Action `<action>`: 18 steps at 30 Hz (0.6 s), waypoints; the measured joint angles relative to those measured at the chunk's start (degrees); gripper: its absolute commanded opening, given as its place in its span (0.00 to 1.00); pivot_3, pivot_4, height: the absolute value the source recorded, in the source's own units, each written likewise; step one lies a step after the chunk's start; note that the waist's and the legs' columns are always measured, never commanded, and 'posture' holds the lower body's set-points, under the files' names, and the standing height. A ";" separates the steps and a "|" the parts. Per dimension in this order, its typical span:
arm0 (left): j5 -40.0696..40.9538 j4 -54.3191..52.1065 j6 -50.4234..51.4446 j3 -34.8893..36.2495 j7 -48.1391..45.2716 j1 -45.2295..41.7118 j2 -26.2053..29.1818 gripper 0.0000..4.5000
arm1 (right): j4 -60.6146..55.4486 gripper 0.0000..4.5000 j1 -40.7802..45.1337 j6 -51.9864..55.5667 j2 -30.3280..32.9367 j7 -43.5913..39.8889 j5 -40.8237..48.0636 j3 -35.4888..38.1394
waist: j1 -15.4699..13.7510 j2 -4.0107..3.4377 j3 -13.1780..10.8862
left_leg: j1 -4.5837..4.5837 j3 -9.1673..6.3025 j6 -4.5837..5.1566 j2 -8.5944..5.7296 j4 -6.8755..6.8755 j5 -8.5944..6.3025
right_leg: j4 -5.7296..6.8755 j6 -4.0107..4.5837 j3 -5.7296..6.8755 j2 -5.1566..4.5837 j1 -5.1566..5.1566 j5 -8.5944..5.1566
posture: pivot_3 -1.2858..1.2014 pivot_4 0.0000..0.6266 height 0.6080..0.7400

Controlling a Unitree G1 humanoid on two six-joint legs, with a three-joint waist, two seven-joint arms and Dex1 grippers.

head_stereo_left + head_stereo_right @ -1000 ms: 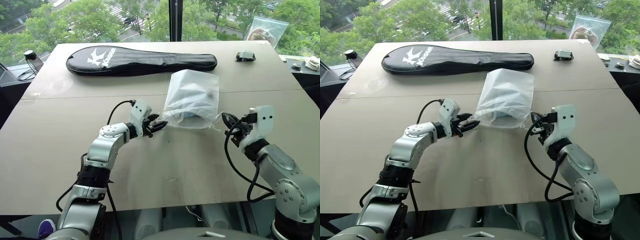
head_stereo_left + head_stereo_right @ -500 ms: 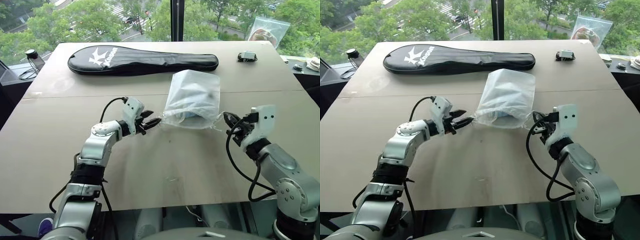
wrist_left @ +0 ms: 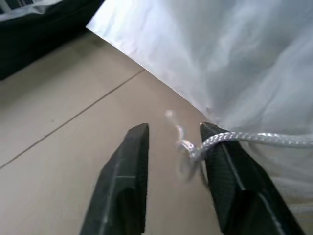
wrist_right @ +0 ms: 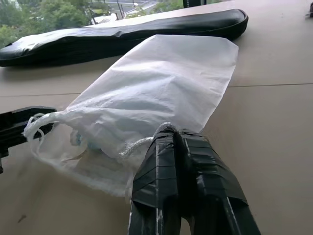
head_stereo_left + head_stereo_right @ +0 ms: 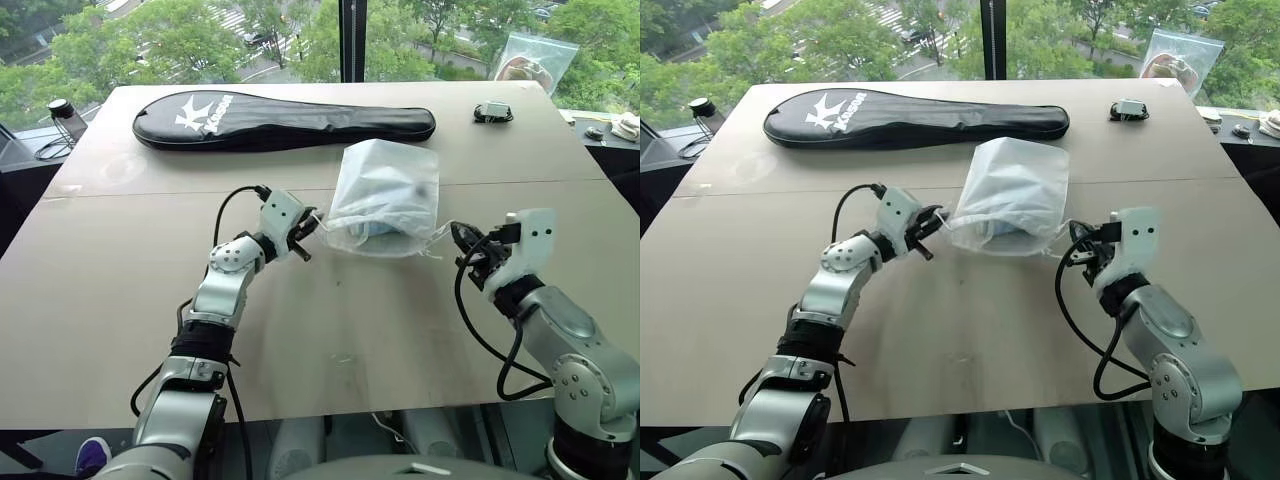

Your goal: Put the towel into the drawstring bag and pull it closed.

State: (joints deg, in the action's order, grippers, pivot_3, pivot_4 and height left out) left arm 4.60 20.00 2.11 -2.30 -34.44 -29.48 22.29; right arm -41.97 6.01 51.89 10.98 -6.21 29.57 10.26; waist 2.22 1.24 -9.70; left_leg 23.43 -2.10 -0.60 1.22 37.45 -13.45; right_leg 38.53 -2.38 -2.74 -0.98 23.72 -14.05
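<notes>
The drawstring bag (image 5: 385, 190) lies flat in the middle of the table, its gathered mouth toward me. Through its thin fabric the towel (image 4: 93, 143) shows as a light blue lump just inside the mouth. My left gripper (image 5: 308, 232) is at the mouth's left corner. In the left wrist view its fingers (image 3: 132, 161) stand apart, with the white cord (image 3: 254, 138) looped between them against one finger. At the mouth's right corner, my right gripper (image 5: 462, 243) is shut on the other cord end (image 4: 134, 146).
A long black racket cover (image 5: 285, 118) lies across the far side of the table. A clear zip plastic bag (image 5: 530, 60) leans at the back right, with a small black device (image 5: 492, 113) near it. The bare tabletop (image 5: 340, 330) stretches in front of the bag.
My left gripper has rolled and shifted forward and up to the bag's left corner, now around the cord. The right arm and the bag have stayed put.
</notes>
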 measured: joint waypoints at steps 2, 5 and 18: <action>-0.11 0.19 -1.62 0.94 1.50 -0.02 0.01 0.01 | 0.23 0.00 0.44 -0.78 0.00 0.47 -0.14 0.37 | -0.02 0.00 0.00 | 0.01 -0.03 0.00 0.00 0.00 0.00 | 0.00 0.00 0.03 0.00 0.00 0.00 | 0.52 0.24 1.00; -1.09 1.09 -6.03 3.16 5.60 -0.89 0.68 0.01 | 0.32 0.00 1.88 -2.63 0.00 1.57 -1.27 0.76 | -0.06 0.02 -0.02 | 0.03 -0.05 0.00 0.00 0.00 0.00 | 0.00 0.00 0.05 -0.01 0.01 0.00 | 0.52 0.24 1.00; -3.65 10.87 -12.42 7.29 14.80 -29.44 4.19 0.01 | 8.57 0.00 24.86 -13.01 18.39 9.74 -26.79 -0.80 | -0.92 0.05 -0.05 | 0.33 -0.12 -0.01 -0.08 -0.09 0.01 | -0.28 -0.01 0.17 -0.05 0.20 0.02 | 0.52 0.24 1.00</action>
State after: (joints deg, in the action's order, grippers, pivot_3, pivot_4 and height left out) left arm 0.94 30.87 -10.31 4.99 -19.63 -58.92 26.47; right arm -33.40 30.88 38.89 29.38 3.53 2.77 9.46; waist 1.29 1.29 -9.75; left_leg 23.77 -2.22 -0.61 1.14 37.35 -13.44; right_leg 38.25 -2.39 -2.57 -1.03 23.92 -14.03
